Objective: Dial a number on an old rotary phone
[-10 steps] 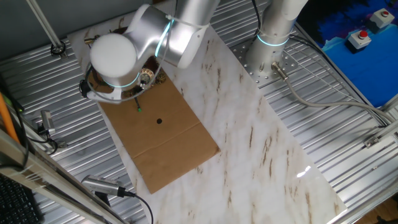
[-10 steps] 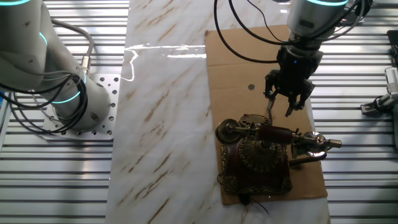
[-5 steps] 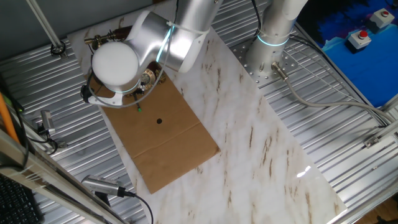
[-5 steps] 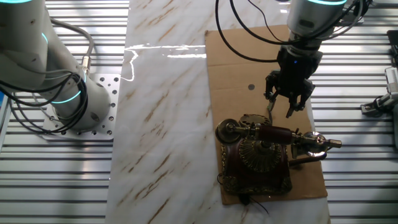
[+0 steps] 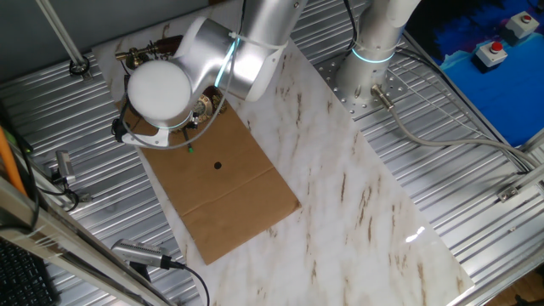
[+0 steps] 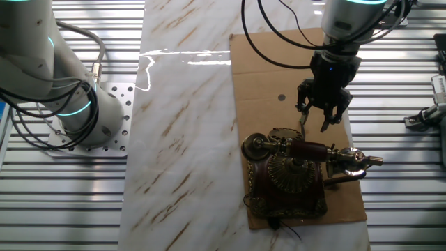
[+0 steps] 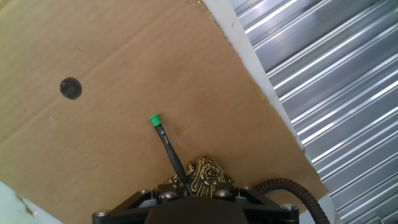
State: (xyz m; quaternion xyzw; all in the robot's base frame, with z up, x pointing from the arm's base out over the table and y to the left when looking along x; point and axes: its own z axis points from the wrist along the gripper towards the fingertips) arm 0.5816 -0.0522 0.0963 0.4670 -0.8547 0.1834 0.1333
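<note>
Holding a thin black green-tipped stick [image 7: 165, 143] above the cardboard, beside the old rotary phone [image 6: 291, 174].

The gripper [image 6: 320, 113] is closed on the stick, presumably as a slim finger to reach the holes of the round dial [image 6: 293, 173], which the fingers look too broad for. The phone sits at the near end of the brown cardboard sheet [image 6: 268, 70] on the marble table [image 6: 185, 125], its dial on the same side of the handset [image 6: 306, 148] as the stick. A black dot [image 7: 70, 88] marks the cardboard.
</note>
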